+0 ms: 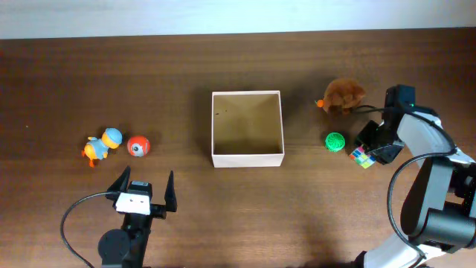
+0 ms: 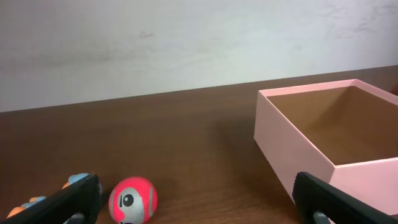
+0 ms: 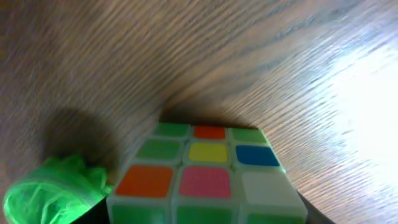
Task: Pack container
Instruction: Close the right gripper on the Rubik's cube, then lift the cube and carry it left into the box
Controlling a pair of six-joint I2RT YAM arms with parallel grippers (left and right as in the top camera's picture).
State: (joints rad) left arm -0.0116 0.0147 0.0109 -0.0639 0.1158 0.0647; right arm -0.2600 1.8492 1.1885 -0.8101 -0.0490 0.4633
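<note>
While L fingers (image 1: 170,187) gape, R fingers (image 1: 374,143) at puzzle cube (image 3: 205,177).

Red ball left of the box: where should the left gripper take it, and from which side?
Across its widest middle, coming straight down from above. The red ball is round, so any axis fits, but the duck toy sits close on its left. Put the fingers on its far and near sides instead. The left gripper is open, on the ball's near side.
</note>
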